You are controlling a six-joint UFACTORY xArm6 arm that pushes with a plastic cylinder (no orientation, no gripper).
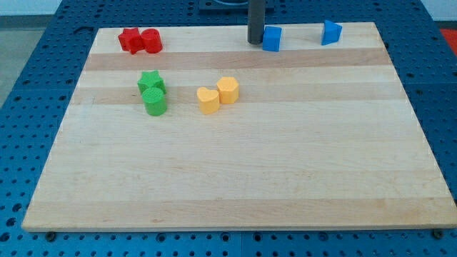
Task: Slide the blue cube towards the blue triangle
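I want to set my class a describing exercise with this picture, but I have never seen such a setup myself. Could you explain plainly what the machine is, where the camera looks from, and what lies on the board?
There is one picture, looking down at an angle onto a wooden board; where the camera is mounted is not known. The machine is a robot arm with no hand. It ends in a dark rod, and my tip slides along the board to push blocks. Nothing is held.

Near the view's top, my tip stands just left of the blue cube, about touching it. The blue triangle lies apart, further right. At the top left, two red blocks sit together. Lower down are a green star with a green cylinder touching it, and two yellow blocks side by side.
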